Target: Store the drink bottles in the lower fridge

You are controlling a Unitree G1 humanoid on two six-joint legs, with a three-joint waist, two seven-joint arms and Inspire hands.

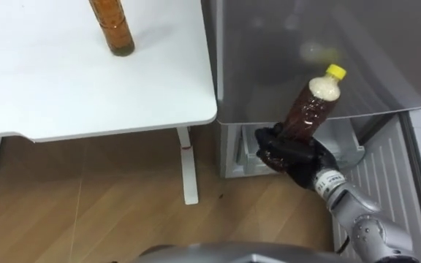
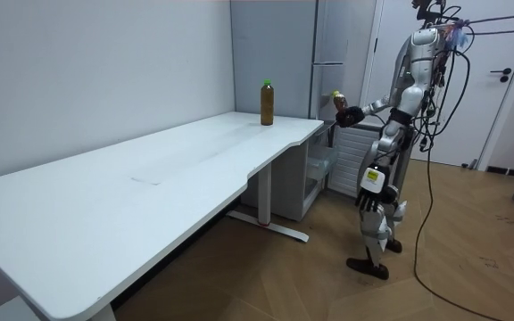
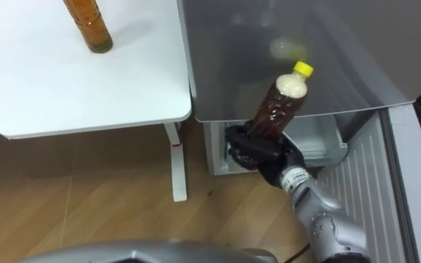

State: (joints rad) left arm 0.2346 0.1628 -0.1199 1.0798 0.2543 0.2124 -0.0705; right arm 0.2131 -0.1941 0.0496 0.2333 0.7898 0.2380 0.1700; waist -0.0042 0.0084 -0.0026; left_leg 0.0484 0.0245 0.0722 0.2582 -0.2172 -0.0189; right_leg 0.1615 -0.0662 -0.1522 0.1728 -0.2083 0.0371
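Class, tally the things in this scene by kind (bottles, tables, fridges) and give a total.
Bottles: 2, the held bottle in the right hand and the standing bottle on the table
Tables: 1
Fridges: 1, the fridge
Total: 4

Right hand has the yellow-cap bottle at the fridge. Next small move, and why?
Probably lower the right hand and ease the bottle forward into the open lower compartment. The hand is curled round the tilted bottle's base, right in front of that opening, and the door is swung open. The other bottle waits on the table.
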